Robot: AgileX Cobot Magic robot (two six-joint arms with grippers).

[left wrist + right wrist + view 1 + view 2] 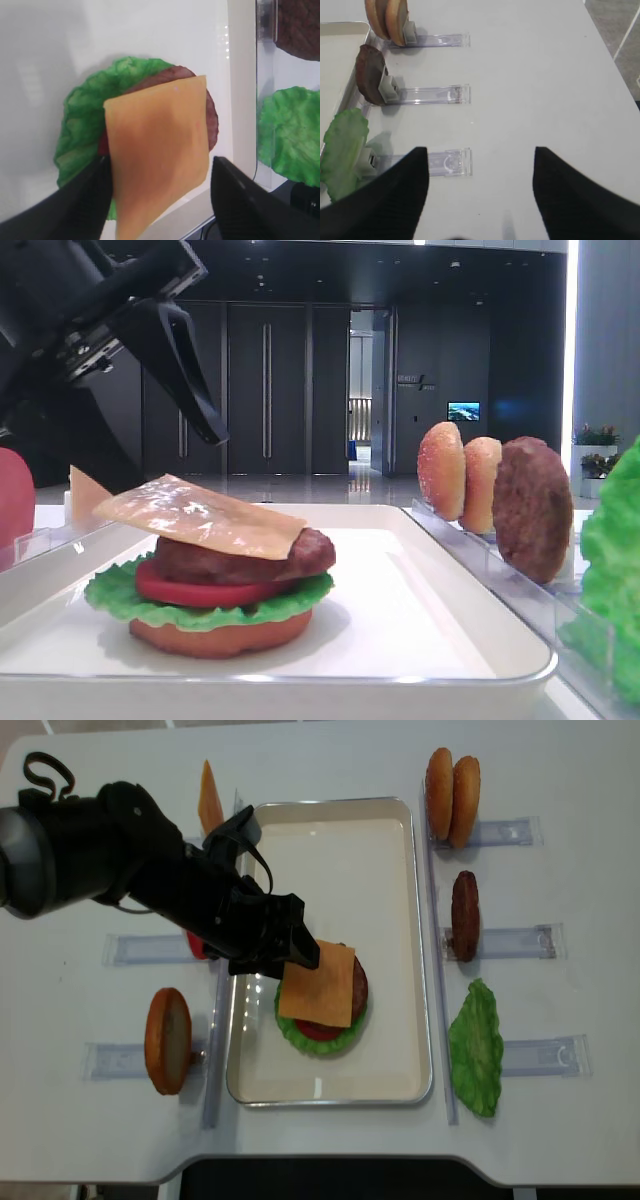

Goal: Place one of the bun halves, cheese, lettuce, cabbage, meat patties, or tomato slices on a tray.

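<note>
The white tray (385, 840) holds a stack: a bun half (220, 635), lettuce (120, 595), a tomato slice (200, 592) and a meat patty (250, 558). The cheese (320, 985) lies on top, its left side sticking out past the patty (200, 515). My left gripper (300, 935) hovers over that left side, open. In the left wrist view the cheese (155, 160) lies between the wide fingers (85, 200), its edge by the left one. My right gripper (480, 170) is open over bare table with nothing between its fingers.
Clear racks right of the tray hold two bun halves (452, 785), a patty (465, 915) and a lettuce leaf (475, 1045). Racks on the left hold another bun half (167, 1040) and a second orange slice (209, 798). My left arm (110, 850) lies across the left racks.
</note>
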